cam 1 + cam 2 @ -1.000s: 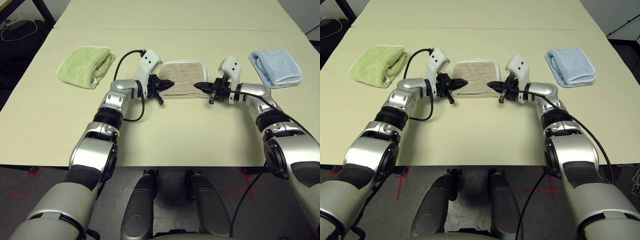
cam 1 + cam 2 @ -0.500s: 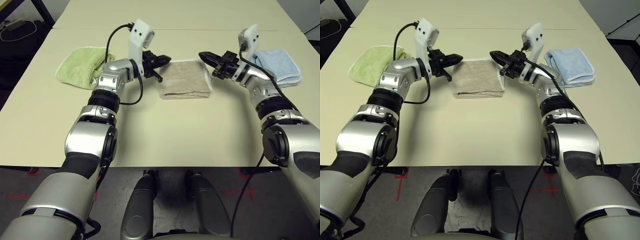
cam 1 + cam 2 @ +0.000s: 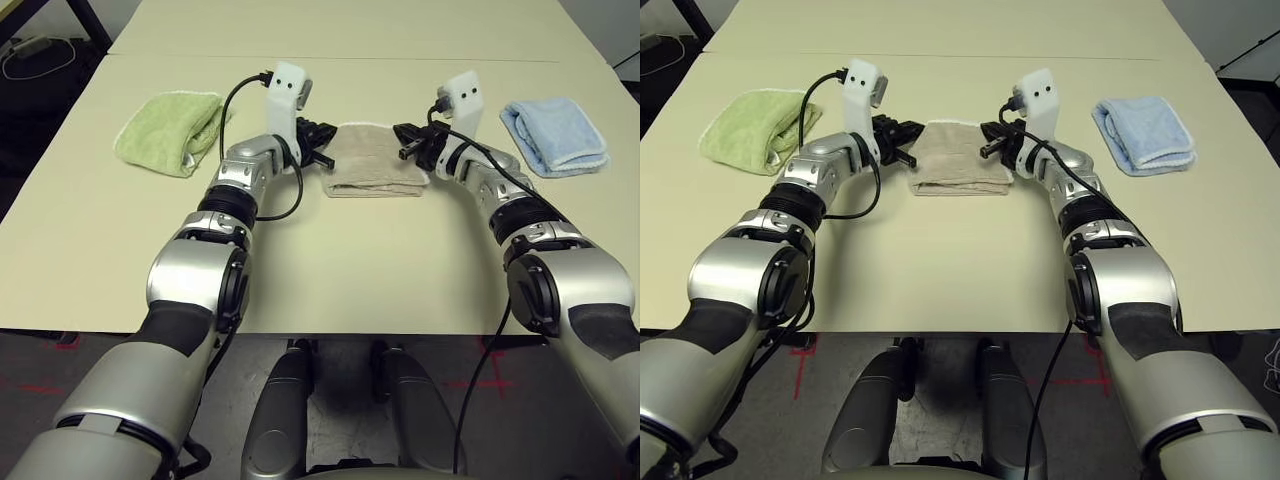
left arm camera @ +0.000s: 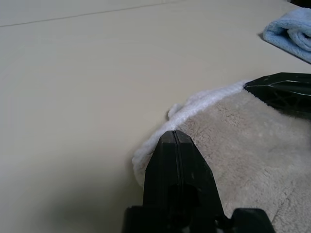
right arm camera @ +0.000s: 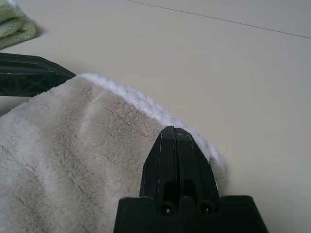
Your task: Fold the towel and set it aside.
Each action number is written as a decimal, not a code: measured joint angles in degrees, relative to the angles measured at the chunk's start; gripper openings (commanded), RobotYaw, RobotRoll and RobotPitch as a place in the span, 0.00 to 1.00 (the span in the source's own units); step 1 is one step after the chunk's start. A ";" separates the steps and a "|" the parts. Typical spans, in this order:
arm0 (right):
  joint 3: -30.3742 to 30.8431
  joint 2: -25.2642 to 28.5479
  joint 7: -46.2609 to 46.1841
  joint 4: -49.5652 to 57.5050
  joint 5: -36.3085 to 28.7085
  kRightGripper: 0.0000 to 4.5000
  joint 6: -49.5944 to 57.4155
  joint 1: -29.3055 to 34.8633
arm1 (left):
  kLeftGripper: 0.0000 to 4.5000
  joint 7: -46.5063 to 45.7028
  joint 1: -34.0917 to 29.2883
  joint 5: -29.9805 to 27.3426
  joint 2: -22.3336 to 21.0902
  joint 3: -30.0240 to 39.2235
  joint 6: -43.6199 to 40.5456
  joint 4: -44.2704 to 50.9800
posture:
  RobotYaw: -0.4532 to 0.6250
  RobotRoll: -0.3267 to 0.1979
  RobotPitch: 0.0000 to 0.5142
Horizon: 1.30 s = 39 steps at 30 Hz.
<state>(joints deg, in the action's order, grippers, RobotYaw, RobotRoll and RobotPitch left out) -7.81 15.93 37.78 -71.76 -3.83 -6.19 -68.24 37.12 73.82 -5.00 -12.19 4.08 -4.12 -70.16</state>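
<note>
The towel [image 3: 372, 165] is a beige terry cloth with white edging, lying folded flat at the table's centre. My left gripper [image 3: 326, 133] is shut, with its tip at the towel's far left corner [image 4: 160, 145]. Opposite it, my right gripper [image 3: 407, 135] is also shut, tip at the far right corner [image 5: 204, 145]. No fabric shows between either pair of fingers. In each wrist view the tips [image 4: 175, 134] [image 5: 173, 130] rest over the white edge, and the other gripper's black finger [image 4: 284, 90] [image 5: 29, 77] points in from the side.
A folded light green towel [image 3: 170, 130] lies at the left and a folded light blue towel [image 3: 553, 135] at the right. The bare cream table [image 3: 330, 260] stretches in front of the beige towel and far behind it.
Both grippers lifted from the towel's near side, swung up and away, and have come down at its far corners. The towel lies about where it was.
</note>
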 measured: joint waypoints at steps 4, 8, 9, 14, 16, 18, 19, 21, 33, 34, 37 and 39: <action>-0.03 0.00 0.28 0.00 -0.01 0.00 -0.04 0.00 | 0.00 -0.29 0.57 0.00 -0.06 0.41 2.20 0.09 | 0.46 0.62 0.42; -0.04 0.03 0.40 0.00 0.00 0.00 -0.06 0.00 | 0.00 -1.60 1.81 0.25 -0.56 0.48 4.85 0.41 | 0.46 0.62 0.42; -0.04 0.03 0.44 0.00 0.00 0.00 -0.06 0.00 | 0.00 -1.56 1.96 0.27 -0.66 0.50 5.25 0.83 | 0.46 0.62 0.42; -0.04 0.03 0.65 0.00 0.00 0.00 -0.11 0.00 | 0.00 4.90 1.85 -1.02 -0.24 1.15 4.10 2.99 | 0.46 0.62 0.41; -0.04 -0.03 0.65 0.00 0.00 0.00 -0.36 0.00 | 0.00 6.20 1.27 -1.05 0.06 1.11 4.03 3.94 | 0.46 0.62 0.41; -0.04 -0.10 0.58 0.00 0.00 0.00 -0.70 0.00 | 0.00 6.65 0.63 -1.04 0.37 1.05 3.86 4.02 | 0.46 0.62 0.41; -0.04 -0.19 0.49 0.00 0.01 0.00 -0.89 0.00 | 0.00 6.87 0.07 -0.98 0.60 0.91 3.70 4.02 | 0.46 0.62 0.41; -0.03 -0.36 0.28 0.00 0.01 0.00 -1.02 -0.01 | 0.00 7.07 -0.84 -0.60 1.07 0.24 3.28 3.94 | 0.46 0.62 0.41; 0.97 -0.47 -0.19 0.00 1.40 0.00 -1.05 -0.77 | 0.00 6.44 -2.98 4.43 0.73 -5.05 -0.16 2.20 | 0.45 0.62 0.42; 1.33 -0.47 -0.32 0.00 1.90 0.00 -1.05 -0.77 | 0.00 6.43 -2.98 4.80 0.70 -5.26 -0.56 2.10 | 0.45 0.62 0.42; 2.73 -0.47 -0.86 0.00 3.46 0.00 -0.62 -0.76 | 0.00 6.07 -2.97 5.16 0.69 -5.31 -1.42 2.07 | 0.45 0.62 0.42; 3.25 -0.47 -1.19 0.00 4.18 0.00 0.05 -0.73 | 0.00 5.63 -2.97 5.19 0.68 -5.30 -1.67 2.06 | 0.45 0.62 0.42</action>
<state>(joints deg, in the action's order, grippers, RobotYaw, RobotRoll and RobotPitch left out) -4.57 15.46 36.59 -71.76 0.35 -6.15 -68.97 42.75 70.85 0.19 -11.50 -1.22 -5.79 -68.10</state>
